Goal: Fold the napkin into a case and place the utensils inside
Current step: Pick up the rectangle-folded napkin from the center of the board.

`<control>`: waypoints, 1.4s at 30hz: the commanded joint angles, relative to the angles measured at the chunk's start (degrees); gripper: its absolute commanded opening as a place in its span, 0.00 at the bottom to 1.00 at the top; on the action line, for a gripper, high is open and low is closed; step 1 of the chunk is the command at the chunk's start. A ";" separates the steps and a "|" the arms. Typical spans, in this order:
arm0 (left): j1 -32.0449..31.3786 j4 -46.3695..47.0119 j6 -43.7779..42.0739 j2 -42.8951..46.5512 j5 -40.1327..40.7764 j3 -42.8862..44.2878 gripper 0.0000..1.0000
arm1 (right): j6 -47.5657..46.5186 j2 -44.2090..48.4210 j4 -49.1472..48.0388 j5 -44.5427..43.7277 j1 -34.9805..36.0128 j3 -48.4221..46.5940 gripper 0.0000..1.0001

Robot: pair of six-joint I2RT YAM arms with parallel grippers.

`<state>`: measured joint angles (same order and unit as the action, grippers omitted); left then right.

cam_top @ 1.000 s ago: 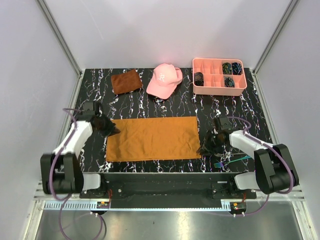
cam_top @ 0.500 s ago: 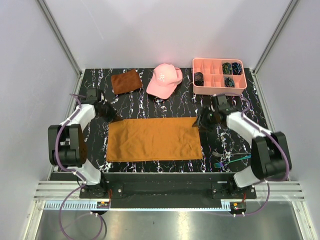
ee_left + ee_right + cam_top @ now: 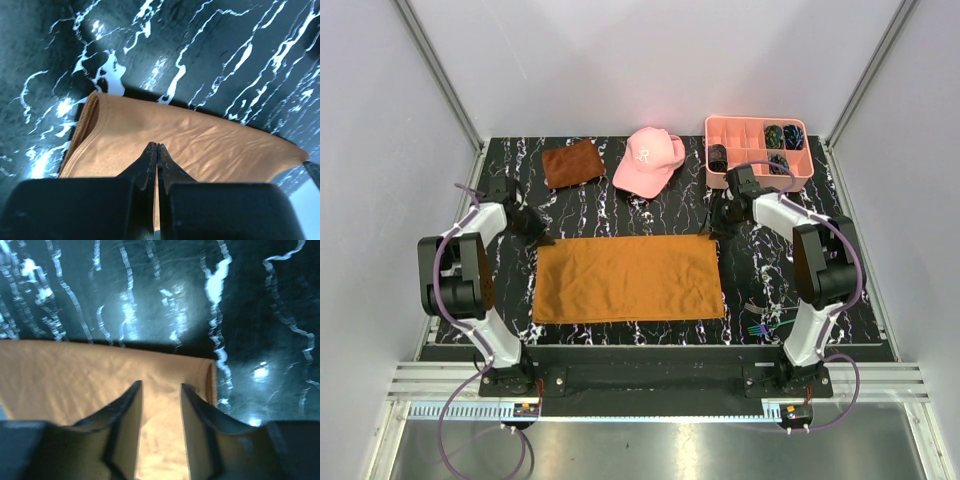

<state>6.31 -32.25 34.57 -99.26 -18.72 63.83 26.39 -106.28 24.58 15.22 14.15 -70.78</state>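
The pink cap bears a small white mark (too small to read); nothing else is legible.

Right gripper, jaws parted, over a corner of the napkin; black, white-veined table beyond.

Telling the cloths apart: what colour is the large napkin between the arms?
The napkin is plain orange-brown, best seen in the top external view.

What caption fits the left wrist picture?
Left end effector, shut, over the orange napkin near its corner, on the black marbled table.
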 commanded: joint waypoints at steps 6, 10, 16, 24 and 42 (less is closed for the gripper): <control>-11.48 2.63 -3.64 16.55 6.50 -3.97 0.20 | -4.33 12.49 9.69 -12.41 0.35 6.34 0.73; -19.39 4.56 -2.40 23.13 5.89 -9.50 0.21 | -4.34 14.08 11.63 -13.20 3.93 10.83 0.75; -24.15 4.92 -1.43 28.85 3.96 -13.29 0.22 | -1.27 11.98 10.49 -21.89 10.89 12.77 0.69; -24.59 4.83 -1.87 31.15 0.71 -15.14 0.22 | -0.55 10.48 8.91 -24.45 14.06 12.78 0.60; -24.76 5.97 -0.73 31.85 0.09 -16.64 0.23 | 3.57 8.63 5.30 -26.64 15.38 18.49 0.42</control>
<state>-18.24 -28.91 33.26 -69.47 -17.54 47.20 26.79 -95.85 31.11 -8.51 28.47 -54.96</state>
